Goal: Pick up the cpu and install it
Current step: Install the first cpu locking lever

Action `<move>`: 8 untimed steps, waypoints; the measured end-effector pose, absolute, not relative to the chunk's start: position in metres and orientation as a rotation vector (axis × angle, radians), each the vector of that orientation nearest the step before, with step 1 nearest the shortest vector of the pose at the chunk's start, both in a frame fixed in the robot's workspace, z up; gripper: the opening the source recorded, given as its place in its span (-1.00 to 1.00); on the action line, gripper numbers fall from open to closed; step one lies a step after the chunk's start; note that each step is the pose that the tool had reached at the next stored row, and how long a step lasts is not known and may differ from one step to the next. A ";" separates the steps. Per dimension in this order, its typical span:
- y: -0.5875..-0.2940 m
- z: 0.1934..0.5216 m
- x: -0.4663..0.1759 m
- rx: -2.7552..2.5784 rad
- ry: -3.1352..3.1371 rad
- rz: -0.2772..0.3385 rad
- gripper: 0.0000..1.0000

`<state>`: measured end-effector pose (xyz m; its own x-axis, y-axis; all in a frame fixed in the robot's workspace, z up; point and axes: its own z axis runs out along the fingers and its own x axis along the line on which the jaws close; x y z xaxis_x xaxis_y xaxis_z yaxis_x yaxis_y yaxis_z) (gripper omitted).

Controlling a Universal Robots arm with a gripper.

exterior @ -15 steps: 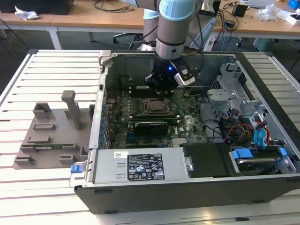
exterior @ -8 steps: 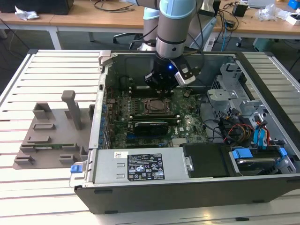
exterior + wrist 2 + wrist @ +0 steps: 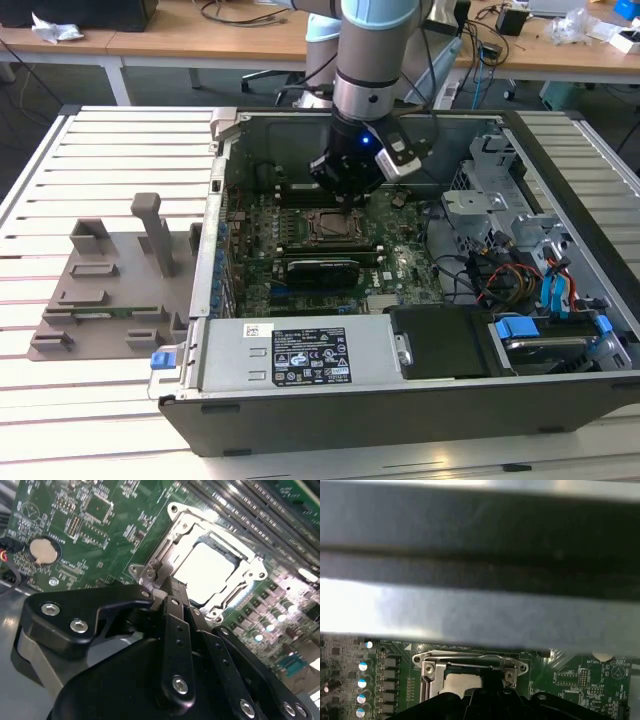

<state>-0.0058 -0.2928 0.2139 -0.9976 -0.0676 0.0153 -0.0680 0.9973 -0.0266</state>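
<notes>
CPU [image 3: 206, 571] sits flat in the socket [image 3: 200, 560], end effector [image 3: 172, 587] poised at its edge!

Silvery chip lies square inside the metal frame on the motherboard [image 3: 300, 235], within the open computer case [image 3: 420, 400] on the tabletop [image 3: 100, 140]. In the second wrist view the end effector's fingers are drawn narrow, tips together at the frame's near side, gripping nothing; the chip lies just ahead of them, toward the memory slots [image 3: 260, 510].

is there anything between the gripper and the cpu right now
Nothing visible. The cpu lies inside the metal-framed socket with its top bare, and the gripper sits at the socket's edge, right beside it.
</notes>
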 end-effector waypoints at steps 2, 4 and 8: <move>-0.297 0.214 -0.006 0.106 -3.125 0.045 -0.79; -0.299 0.214 -0.006 0.106 -3.125 0.046 -0.79; -0.304 0.214 -0.006 0.106 -3.125 0.047 -0.79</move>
